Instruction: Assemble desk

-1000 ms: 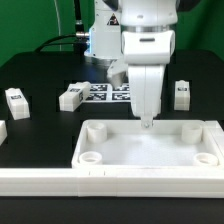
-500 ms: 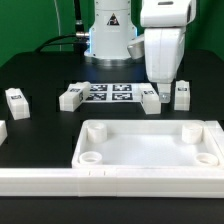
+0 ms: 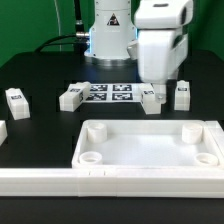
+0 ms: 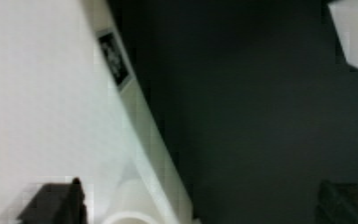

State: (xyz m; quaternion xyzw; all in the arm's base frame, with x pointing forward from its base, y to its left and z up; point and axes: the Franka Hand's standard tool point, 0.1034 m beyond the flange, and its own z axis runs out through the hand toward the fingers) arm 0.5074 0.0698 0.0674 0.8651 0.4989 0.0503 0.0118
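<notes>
The desk's white tray-like tabletop [image 3: 150, 152] lies at the front, with round sockets in its corners. Several white tagged legs lie behind it: one [image 3: 150, 98] just behind my gripper, one [image 3: 182, 93] to the exterior view's right, two more [image 3: 71, 96] [image 3: 17, 101] to the left. My gripper [image 3: 160, 82] hangs above the tabletop's back rim. In the wrist view the fingers [image 4: 51, 200] stand wide apart and the gripper [image 4: 201, 205] is open and holds nothing. The tabletop's rim [image 4: 60, 110] with a dark tag and a socket show below.
The marker board [image 3: 108, 93] lies flat between the legs in front of the robot's base [image 3: 108, 40]. Another white piece [image 3: 2, 131] sits at the exterior view's left edge. A long white rail [image 3: 60, 182] runs along the front. The table [image 4: 247, 110] is black.
The gripper has lifted off the tabletop's back rim and moved back and to the exterior view's right, still over the rim. Its jaws stay wide. No part has moved.
</notes>
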